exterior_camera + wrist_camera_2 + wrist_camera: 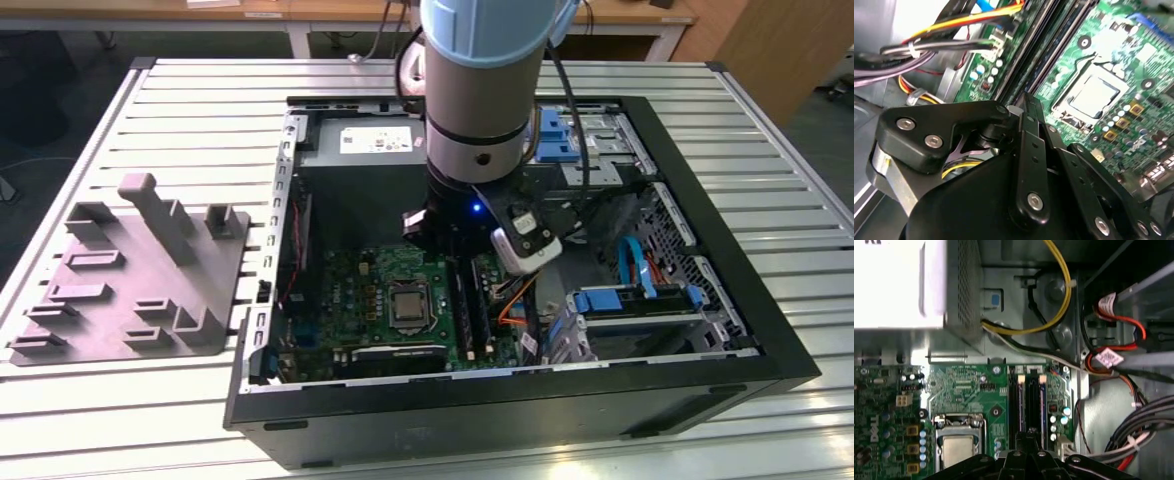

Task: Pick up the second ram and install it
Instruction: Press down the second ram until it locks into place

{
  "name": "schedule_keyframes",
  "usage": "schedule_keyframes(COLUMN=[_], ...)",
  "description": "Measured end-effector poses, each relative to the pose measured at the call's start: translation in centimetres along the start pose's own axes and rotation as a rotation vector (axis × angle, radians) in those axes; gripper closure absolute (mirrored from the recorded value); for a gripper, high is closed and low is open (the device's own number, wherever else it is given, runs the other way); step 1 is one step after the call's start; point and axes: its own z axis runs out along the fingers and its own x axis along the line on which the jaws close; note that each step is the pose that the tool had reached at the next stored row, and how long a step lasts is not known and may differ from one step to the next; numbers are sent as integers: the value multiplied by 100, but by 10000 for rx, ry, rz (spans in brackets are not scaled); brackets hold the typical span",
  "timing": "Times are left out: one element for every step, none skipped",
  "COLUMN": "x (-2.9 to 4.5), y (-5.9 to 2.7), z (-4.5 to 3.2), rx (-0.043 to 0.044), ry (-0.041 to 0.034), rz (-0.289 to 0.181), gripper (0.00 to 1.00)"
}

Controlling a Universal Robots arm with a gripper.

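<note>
Slatted metal surface [200,110], open computer case [534,410] lying on its side, grey fixture [134,280] right beside it toward the exterior view's left: I reach straight down into the case, over the green motherboard [964,385].

My gripper [1029,437] hangs directly above the black memory slots [1015,405], beside the processor socket [959,440]. In the second wrist view its fingers [1026,130] are drawn together to one narrow tip. Whether anything is pinched between them I cannot tell.

As best I judge, the second ram [1032,402] is the dark strip standing on edge in the slot just ahead of that tip. It blends so closely with the slots that I will not swear to it. Its long axis follows the slots, running from the gripper toward the grey power supply [367,150], so strip and closed tip sit in one line, with the gripper at the near end.

As for writing, a white label sits on top of the power supply, a small white tag [1109,358] hangs on the red and black cables, and white lettering marks the motherboard's edge. I leave all of it unread.
</note>
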Motion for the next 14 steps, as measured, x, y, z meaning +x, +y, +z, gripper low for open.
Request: schedule_keyframes(x=[-1, -1, -2, -2, -2, -3, -3, -4, -4, -5, -5, -6, -7, -7], y=[-22, -39, -53, -63, -75, -89, -105, -124, -143, -162, -182, -201, -220, -239], z=[-2, -2, -3, -3, -4, -4, -5, -6, -7, -8, -9, -9, -10, -11], rx=[1, 1, 1, 1, 1, 1, -1, 0, 0, 1, 1, 1, -1, 0], ry=[0, 0, 0, 0, 0, 0, 0, 0, 0, 1, 1, 0, 0, 0], rz=[0, 0, 0, 0, 0, 0, 0, 0, 0, 0, 0, 0, 0, 0], gripper=[90, 90, 90, 90, 90, 90, 90, 90, 90, 90, 90, 90, 90, 90])
